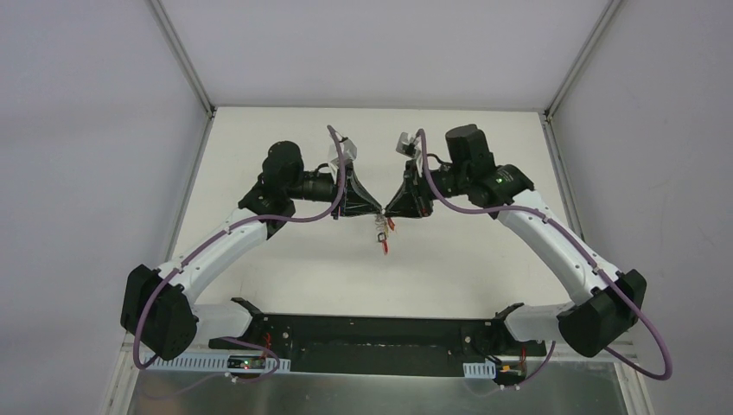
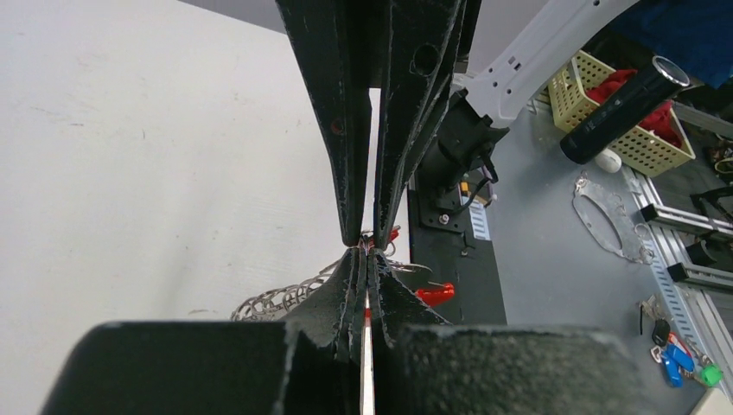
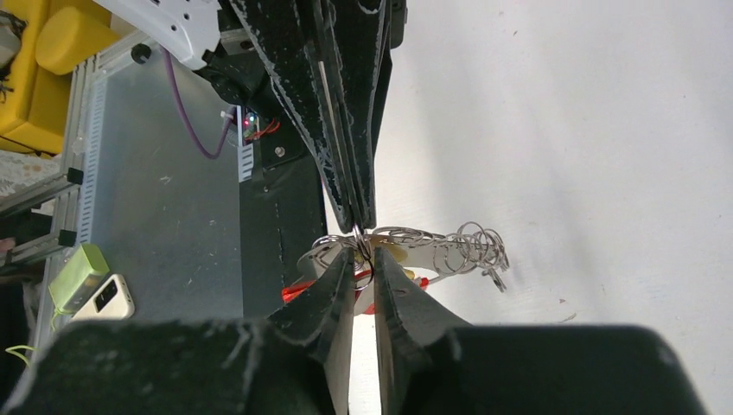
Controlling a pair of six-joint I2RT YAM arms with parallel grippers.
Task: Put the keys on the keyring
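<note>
Basket (image 2: 577,85): yellow, well beyond the left gripper's tips; holds red material, with 1 black cylinder (image 2: 624,108) standing in front of it.
Left gripper (image 2: 364,259): fingers pinched on the keyring (image 3: 333,243).
Right gripper (image 3: 364,264): meets it tip to tip, fingers slightly apart around the same thin silver loop.
Keys: 2 red-headed keys hang just beneath the tips.

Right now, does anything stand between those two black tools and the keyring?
Nothing visible does. The left tool and right tool meet tip to tip, only the left pinching the keyring, with keys dangling just beneath.
</note>
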